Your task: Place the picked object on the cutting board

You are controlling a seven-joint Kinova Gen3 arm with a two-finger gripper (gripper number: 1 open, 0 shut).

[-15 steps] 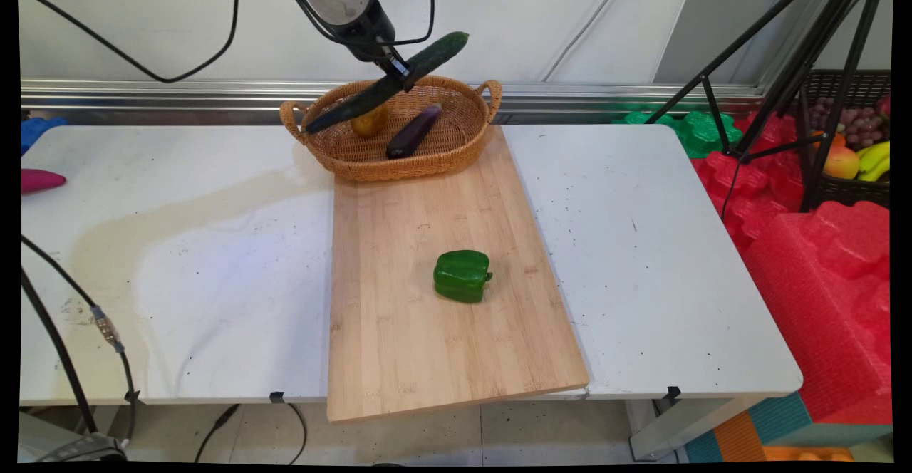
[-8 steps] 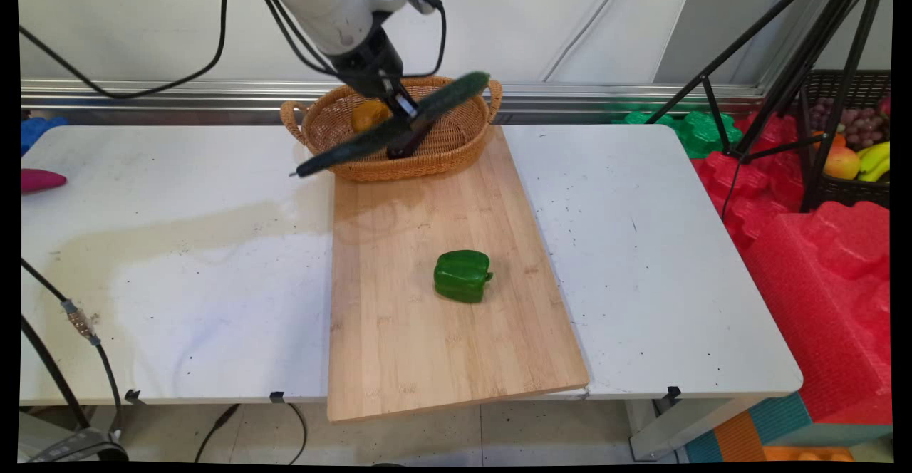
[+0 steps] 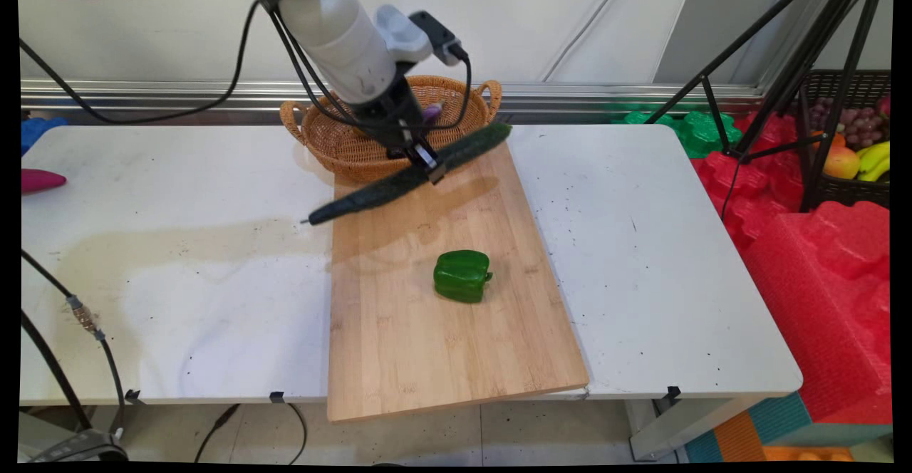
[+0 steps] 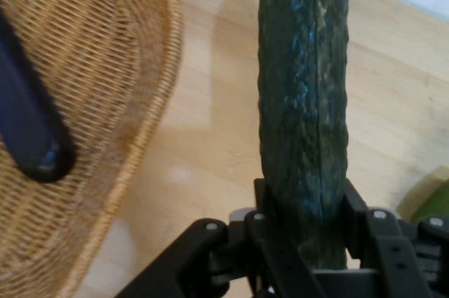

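My gripper is shut on a long dark green cucumber, holding it near its middle. The cucumber hangs tilted above the far end of the wooden cutting board, its left tip low over the table's white top, its right tip higher. In the hand view the cucumber runs straight up from between the fingers, over the board. A wicker basket stands just behind, with a dark purple eggplant in it. A green bell pepper lies on the board, nearer the front.
A magenta object lies at the table's left edge. Black cables hang at the near left. Red foam blocks, a black tripod and a crate of fruit stand off the table's right side.
The gripper has carried the cucumber down and forward, from above the basket to over the far end of the cutting board. The pepper has stayed put.
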